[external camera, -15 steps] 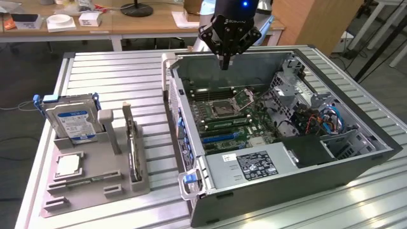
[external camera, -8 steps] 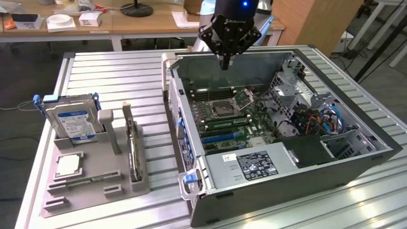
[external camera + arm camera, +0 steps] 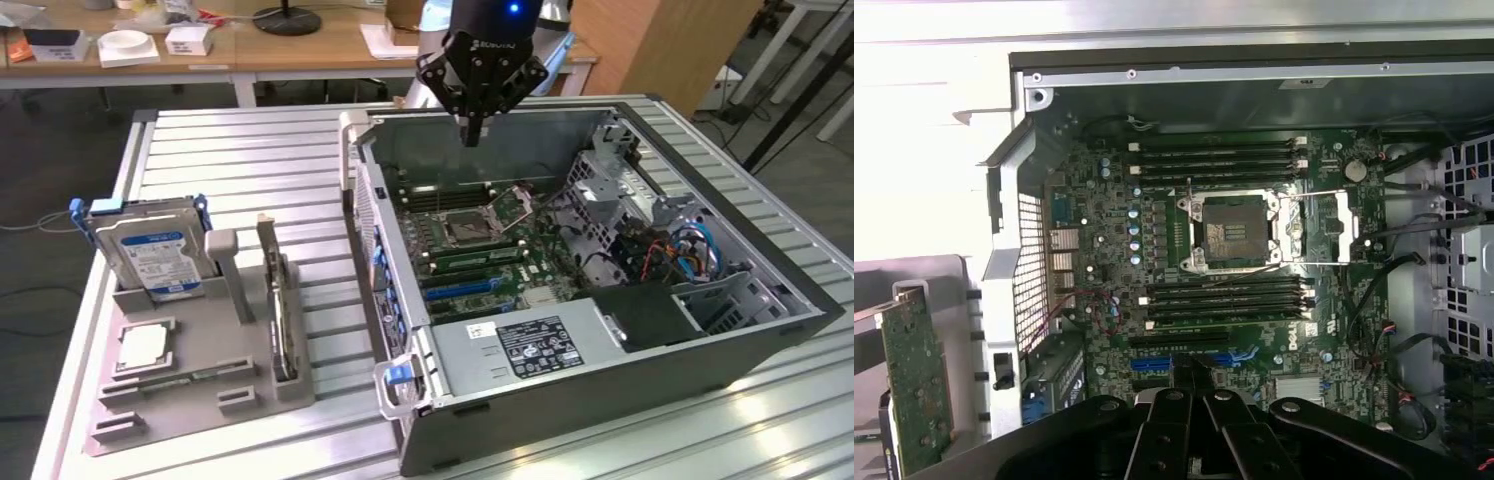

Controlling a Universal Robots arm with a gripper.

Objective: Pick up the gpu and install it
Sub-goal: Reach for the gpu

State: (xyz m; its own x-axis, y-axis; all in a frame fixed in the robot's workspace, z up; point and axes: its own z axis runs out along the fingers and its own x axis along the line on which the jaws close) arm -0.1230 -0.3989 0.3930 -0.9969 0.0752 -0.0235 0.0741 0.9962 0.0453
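Exterior view: tool (image 3: 470, 138) closed; hard drive label (image 3: 150, 256) illegible.

Legible text on the gripper.

gpu (image 3: 279, 320) (image 3: 916, 385) | thin dark-green card | upright on edge | slotted in grey holder (image 3: 200, 395)

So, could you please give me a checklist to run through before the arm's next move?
1. Gripper empty: ok, shut with nothing in it.
2. Gpu upright in the grey holder: ok.
3. Gripper at the gpu: not ok, it hangs over the open computer case.
4. Blue expansion slot free: ok.
5. Fingers open for grasping: not ok.
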